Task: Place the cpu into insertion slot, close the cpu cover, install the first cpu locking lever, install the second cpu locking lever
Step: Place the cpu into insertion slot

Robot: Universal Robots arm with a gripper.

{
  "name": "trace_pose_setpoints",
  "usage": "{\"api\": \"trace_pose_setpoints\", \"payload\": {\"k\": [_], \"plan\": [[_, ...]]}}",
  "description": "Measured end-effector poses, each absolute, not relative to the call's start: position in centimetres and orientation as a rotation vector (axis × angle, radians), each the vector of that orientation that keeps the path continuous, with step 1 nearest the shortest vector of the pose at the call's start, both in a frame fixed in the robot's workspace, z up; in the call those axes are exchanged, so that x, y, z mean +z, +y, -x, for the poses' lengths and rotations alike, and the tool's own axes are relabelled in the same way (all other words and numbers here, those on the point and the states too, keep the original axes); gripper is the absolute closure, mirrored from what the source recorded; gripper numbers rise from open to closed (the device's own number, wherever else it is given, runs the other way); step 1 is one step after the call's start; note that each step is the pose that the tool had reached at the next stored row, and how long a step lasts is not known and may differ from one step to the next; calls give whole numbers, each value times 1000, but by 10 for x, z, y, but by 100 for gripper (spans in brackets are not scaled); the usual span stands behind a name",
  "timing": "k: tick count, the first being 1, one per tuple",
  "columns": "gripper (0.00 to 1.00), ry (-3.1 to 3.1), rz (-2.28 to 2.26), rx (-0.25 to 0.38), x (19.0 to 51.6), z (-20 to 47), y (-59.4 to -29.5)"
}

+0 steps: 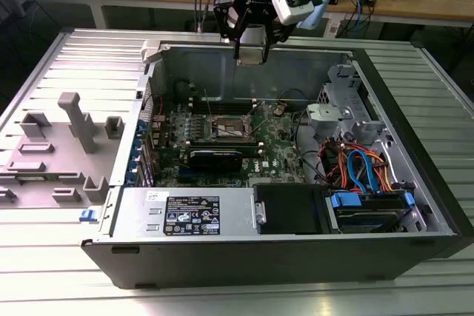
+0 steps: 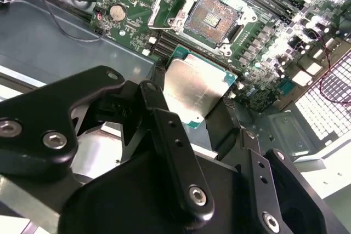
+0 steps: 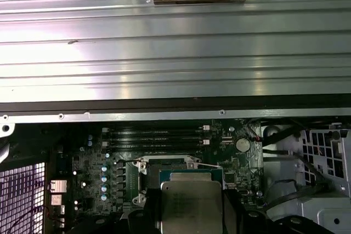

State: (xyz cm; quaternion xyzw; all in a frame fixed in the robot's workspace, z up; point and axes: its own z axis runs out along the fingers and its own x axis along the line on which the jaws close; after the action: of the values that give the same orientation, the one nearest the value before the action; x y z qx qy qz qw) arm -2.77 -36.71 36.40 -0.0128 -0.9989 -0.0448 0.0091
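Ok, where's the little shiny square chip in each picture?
Exterior view: the cpu sits at the tips of the gripper, above the back wall of the case, too small to see well.
Second wrist view: the cpu is pinched in the gripper, just short of the insertion slot.
First wrist view: the cpu overlaps the slot's edge.
Shared landmark: the insertion slot.
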Motion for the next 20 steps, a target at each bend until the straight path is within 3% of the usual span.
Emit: {"api": "trace_pose_setpoints", "payload": {"k": [20], "plan": [[46,-3118,208,-142,363,28,-372]]}}
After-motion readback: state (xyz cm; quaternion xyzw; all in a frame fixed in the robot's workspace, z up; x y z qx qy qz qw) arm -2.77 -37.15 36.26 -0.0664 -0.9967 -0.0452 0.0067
